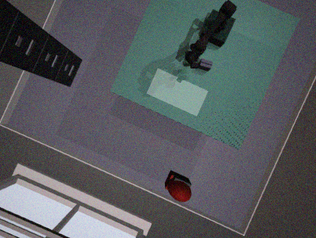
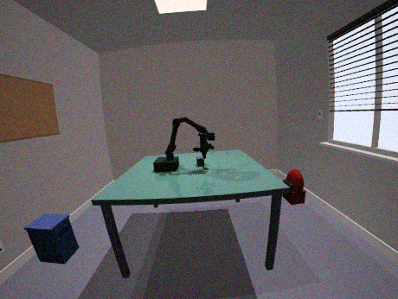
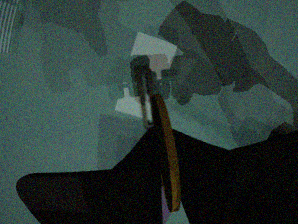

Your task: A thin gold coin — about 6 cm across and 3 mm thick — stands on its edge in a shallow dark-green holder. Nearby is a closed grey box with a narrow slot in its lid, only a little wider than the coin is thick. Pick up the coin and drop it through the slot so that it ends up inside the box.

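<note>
Above the table (image 2: 143, 183), beside the grey box (image 2: 200, 162): my gripper (image 3: 157, 132) clamps the coin (image 3: 168, 156) edge-on. Pickup looks done; slot alignment and drop remain.

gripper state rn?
Gripper: closed on the gold coin, held edge-on between the fingers.

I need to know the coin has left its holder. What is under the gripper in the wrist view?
The gripper is shut on the gold coin, seen edge-on. Below lies green table with shadows and a pale patch. The fingers cover the coin's lower part, and no holder is recognisable.
</note>
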{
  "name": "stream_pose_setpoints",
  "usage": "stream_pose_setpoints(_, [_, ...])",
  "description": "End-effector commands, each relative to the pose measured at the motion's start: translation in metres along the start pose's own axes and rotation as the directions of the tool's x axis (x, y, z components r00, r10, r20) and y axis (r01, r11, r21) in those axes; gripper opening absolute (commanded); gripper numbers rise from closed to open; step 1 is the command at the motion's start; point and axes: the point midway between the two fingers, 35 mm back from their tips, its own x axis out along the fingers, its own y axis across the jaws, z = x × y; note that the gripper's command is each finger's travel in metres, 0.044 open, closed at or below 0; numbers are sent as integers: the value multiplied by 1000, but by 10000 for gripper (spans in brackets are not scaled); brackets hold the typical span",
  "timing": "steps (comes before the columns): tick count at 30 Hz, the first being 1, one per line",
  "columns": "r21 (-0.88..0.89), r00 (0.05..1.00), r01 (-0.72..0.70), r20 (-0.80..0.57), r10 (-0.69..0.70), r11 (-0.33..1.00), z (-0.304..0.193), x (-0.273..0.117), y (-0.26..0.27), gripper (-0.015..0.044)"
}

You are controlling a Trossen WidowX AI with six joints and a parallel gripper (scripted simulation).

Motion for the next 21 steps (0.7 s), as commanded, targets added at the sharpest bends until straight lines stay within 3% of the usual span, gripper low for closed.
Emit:
stream_pose_setpoints(1, [45, 1000, -2, -3, 3, 999, 0, -3, -1, 0])
stream_pose_setpoints(9, [291, 1000, -1, -3, 2, 957, 3, -4, -8, 0])
stream_pose_setpoints(21, [297, 1000, -1, -4, 2, 955, -13, -4, -1, 0])
